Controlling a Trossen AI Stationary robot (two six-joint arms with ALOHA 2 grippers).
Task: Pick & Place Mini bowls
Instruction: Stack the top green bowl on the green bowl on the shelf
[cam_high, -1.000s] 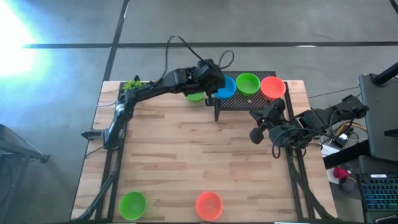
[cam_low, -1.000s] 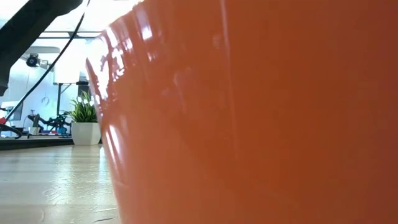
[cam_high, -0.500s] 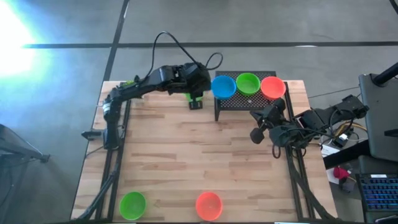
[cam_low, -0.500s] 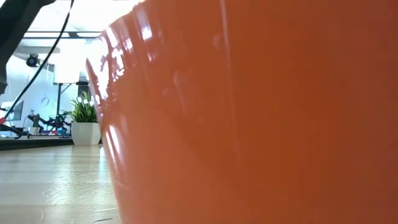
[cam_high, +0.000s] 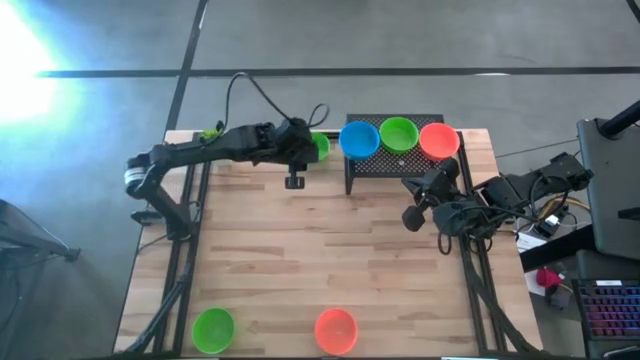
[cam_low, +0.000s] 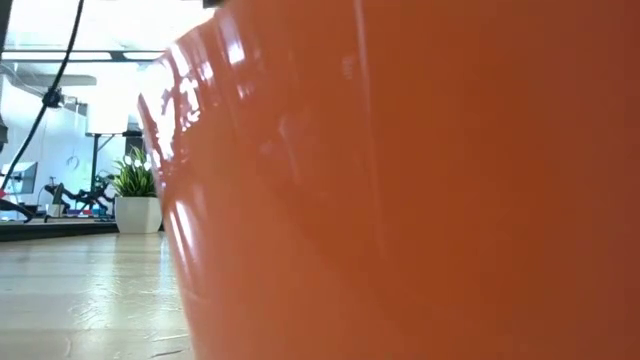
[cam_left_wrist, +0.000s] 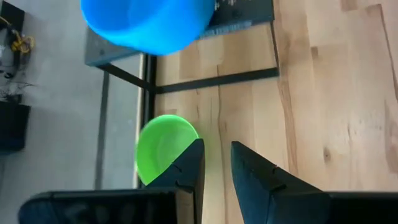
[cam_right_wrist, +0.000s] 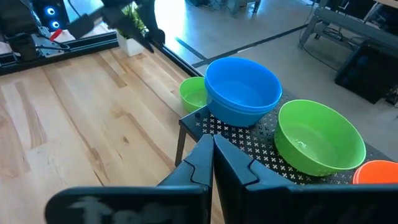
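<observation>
Mini bowls sit in a row on a black perforated rack (cam_high: 395, 160) at the far edge of the wooden table (cam_high: 320, 250): a stack of two blue bowls (cam_high: 359, 139) at the left end, a green rack bowl (cam_high: 398, 132) in the middle, and an orange-red rack bowl (cam_high: 439, 140) at the right end. A small green bowl (cam_high: 319, 147) rests on the table just left of the rack, beside the blue ones. At the near edge lie a green front bowl (cam_high: 213, 329) and an orange-red front bowl (cam_high: 336, 330), well apart from the rack. The left gripper (cam_high: 294, 181) hangs just beside the small green bowl, its fingers (cam_left_wrist: 186, 174) narrowly parted and holding nothing. The right gripper (cam_high: 411, 217) waits near the rack's right side, fingers pressed together and empty. A small leafy plant (cam_high: 211, 134) stands at the table's far left corner
</observation>
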